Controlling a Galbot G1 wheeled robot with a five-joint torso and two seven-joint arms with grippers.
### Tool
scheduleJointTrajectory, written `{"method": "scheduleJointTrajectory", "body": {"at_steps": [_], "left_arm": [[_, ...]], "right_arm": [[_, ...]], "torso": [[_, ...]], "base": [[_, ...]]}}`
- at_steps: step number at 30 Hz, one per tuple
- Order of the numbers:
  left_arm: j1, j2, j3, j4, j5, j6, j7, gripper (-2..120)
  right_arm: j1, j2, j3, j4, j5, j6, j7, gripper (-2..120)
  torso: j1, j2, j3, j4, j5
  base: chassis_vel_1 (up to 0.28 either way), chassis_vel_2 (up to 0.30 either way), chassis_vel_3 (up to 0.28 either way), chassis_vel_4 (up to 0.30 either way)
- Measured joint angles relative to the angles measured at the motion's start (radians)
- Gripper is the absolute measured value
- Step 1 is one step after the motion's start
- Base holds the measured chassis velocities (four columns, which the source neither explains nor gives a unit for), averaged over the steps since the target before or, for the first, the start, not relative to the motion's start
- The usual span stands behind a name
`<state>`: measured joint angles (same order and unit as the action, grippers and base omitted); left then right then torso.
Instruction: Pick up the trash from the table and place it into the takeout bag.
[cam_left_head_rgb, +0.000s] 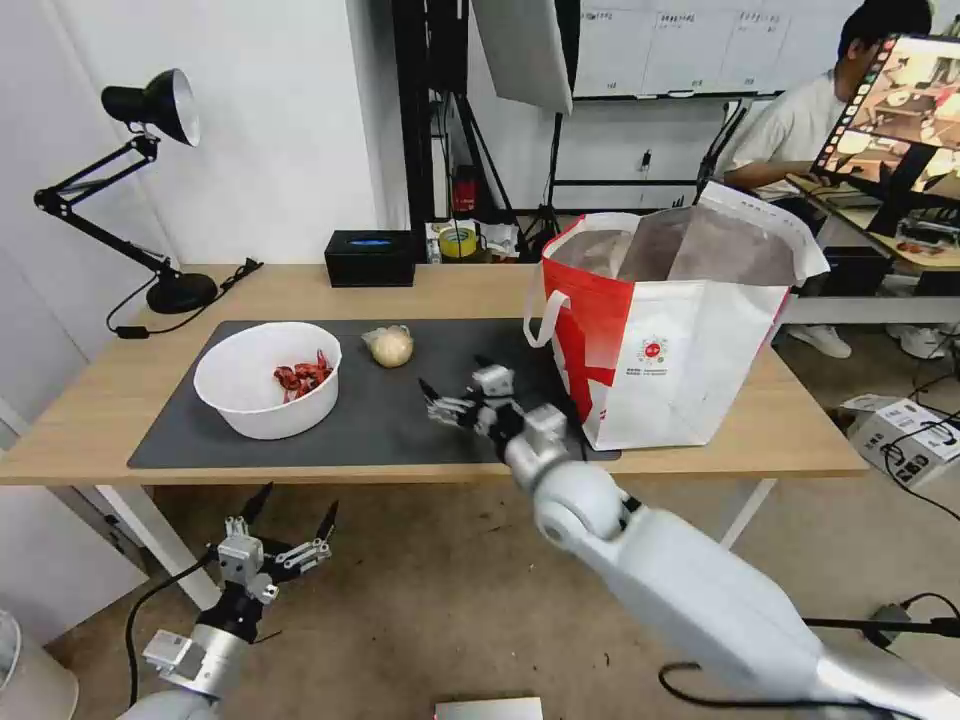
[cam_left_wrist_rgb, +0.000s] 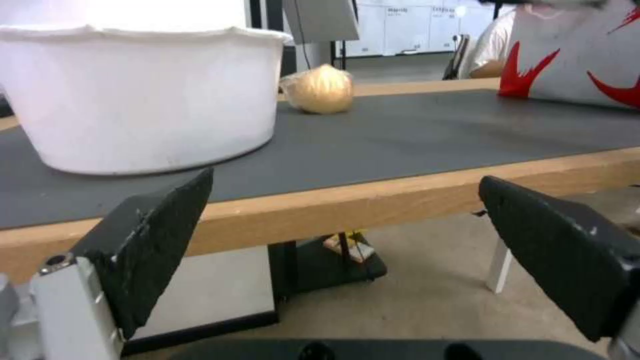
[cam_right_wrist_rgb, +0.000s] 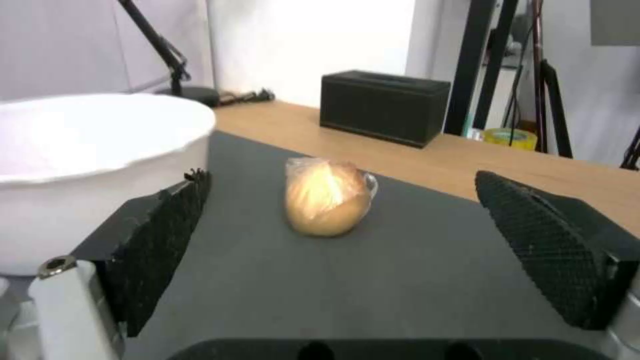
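While the left gripper (cam_left_head_rgb: 292, 520) hung open below the table's (cam_left_head_rgb: 120, 400) near edge, the right gripper (cam_left_head_rgb: 455, 392) hovered low over the mat (cam_left_head_rgb: 400, 420), jaws spread wide and empty, facing the wrapped bun (cam_right_wrist_rgb: 327, 197). Bun sat on the mat between the white bowl (cam_left_head_rgb: 265, 380) and the takeout bag (cam_left_head_rgb: 670, 340), apart from both. Judged light and soft, its film slippery; a gentle pinch across the middle seemed best.
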<state>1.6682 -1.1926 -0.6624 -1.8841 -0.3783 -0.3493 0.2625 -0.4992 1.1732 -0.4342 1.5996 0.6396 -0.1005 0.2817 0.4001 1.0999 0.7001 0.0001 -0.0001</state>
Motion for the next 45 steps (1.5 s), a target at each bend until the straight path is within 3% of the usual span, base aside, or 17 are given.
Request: {"method": "scheduleJointTrajectory", "body": {"at_steps": [8,11,21,28,45], "left_arm": [[0.004,-0.004,-0.003,-0.002,0.003,-0.002,0.0,100],[0.003,-0.007,-0.003,-0.001,0.004,-0.003,0.0,100],[0.001,-0.011,-0.01,0.007,0.007,-0.015,0.001,100],[0.001,-0.011,-0.013,0.015,0.007,-0.026,0.002,100],[-0.007,-0.012,-0.01,0.015,0.007,-0.03,0.003,100]], "right_arm": [[0.137,0.131,-0.051,-0.232,0.042,-0.024,0.0,100],[0.204,0.214,-0.064,-0.375,0.053,-0.024,-0.023,100],[0.301,0.378,-0.048,-0.624,0.052,-0.033,-0.089,100],[0.335,0.404,-0.04,-0.712,0.059,-0.059,-0.121,100],[0.356,0.401,-0.061,-0.784,0.099,-0.122,-0.206,100]], "torso": [[0.0,0.0,0.0,-0.0001,-0.0001],[0.0,0.0,0.0,0.0001,0.0],[0.0,0.0,0.0,0.0001,-0.0001],[0.0,0.0,0.0,-0.0002,0.0],[0.0,0.0,0.0,-0.0002,0.0001]], "base": [[0.0,0.0,0.0,0.0],[0.0,0.0,0.0,0.0],[0.0,0.0,0.0,0.0],[0.0,0.0,0.0,0.0],[0.0,0.0,0.0,0.0]]}}
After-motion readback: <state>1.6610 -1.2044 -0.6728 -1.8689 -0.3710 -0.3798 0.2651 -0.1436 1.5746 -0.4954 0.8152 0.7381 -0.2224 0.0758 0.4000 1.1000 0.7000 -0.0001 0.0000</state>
